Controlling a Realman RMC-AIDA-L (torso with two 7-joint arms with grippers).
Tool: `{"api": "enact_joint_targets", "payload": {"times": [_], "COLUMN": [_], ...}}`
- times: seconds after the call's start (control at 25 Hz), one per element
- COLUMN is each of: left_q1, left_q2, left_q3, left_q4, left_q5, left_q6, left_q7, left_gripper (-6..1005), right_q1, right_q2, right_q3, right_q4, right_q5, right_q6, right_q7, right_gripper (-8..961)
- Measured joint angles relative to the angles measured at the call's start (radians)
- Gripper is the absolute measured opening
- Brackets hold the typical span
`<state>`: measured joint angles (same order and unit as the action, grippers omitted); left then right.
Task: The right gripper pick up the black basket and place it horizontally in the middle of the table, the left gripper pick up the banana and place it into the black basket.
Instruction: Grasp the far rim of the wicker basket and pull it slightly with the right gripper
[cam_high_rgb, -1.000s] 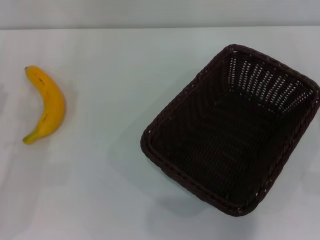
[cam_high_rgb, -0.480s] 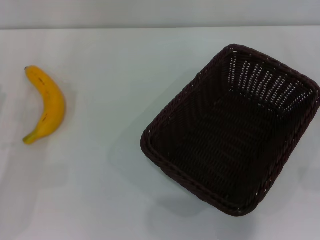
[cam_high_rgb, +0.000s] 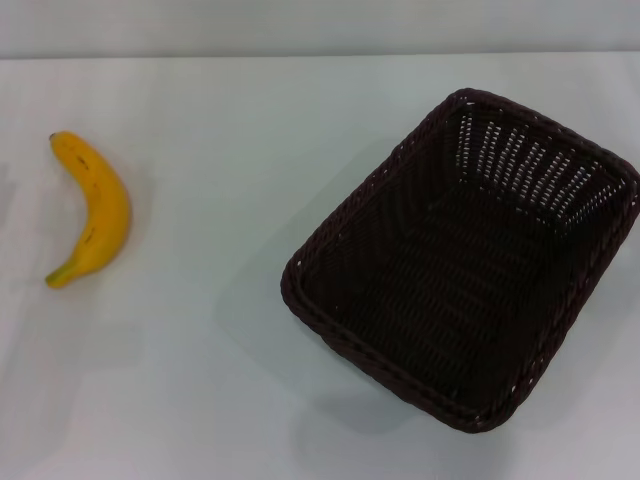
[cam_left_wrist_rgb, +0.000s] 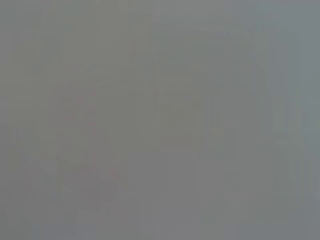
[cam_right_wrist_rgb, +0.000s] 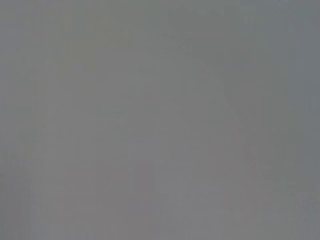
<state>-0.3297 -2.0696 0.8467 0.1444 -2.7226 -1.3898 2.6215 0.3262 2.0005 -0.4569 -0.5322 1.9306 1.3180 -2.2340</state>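
Nothing has changed across the last second: we see the dark woven wicker basket (cam_high_rgb: 465, 260) askew at the white table's (cam_high_rgb: 230, 380) right, the curved yellow banana (cam_high_rgb: 93, 210) far left, both untouched, neither gripper visible, jaws unknowable, task unstarted.

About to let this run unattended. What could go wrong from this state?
1. The basket sits skewed at the table's right side, one corner at the view's edge; a rim grasp may tilt it or leave it crooked.
2. The banana lies far left, well apart from the basket, so a weak grip could drop it on the way.
3. Neither gripper shows in any view, and both wrist views show nothing usable.
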Motion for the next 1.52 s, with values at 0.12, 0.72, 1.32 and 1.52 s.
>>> {"api": "enact_joint_targets", "payload": {"times": [0.12,0.72,1.32,1.52], "left_q1": [0.000,0.013,0.004,0.018], "left_q2": [0.000,-0.004,-0.004,-0.003], "left_q3": [0.000,0.002,0.005,0.005], "left_q4": [0.005,0.006,0.006,0.017], "left_q5": [0.000,0.000,0.031,0.048], "left_q6": [0.001,0.002,-0.007,-0.012], "left_q7": [0.000,-0.012,-0.053,-0.055], "left_gripper": [863,863,863,864], "right_q1": [0.015,0.267,0.615,0.700], "right_q2": [-0.002,-0.100,-0.174,-0.130], "right_q3": [-0.042,-0.281,-0.335,-0.381], "right_q4": [-0.162,-0.666,-0.536,-0.447], "right_q5": [-0.117,-0.947,-1.340,-1.469], "right_q6": [-0.069,-0.043,0.325,0.300], "right_q7": [0.184,1.102,1.426,1.429], "right_gripper": [854,853,854,853]}}
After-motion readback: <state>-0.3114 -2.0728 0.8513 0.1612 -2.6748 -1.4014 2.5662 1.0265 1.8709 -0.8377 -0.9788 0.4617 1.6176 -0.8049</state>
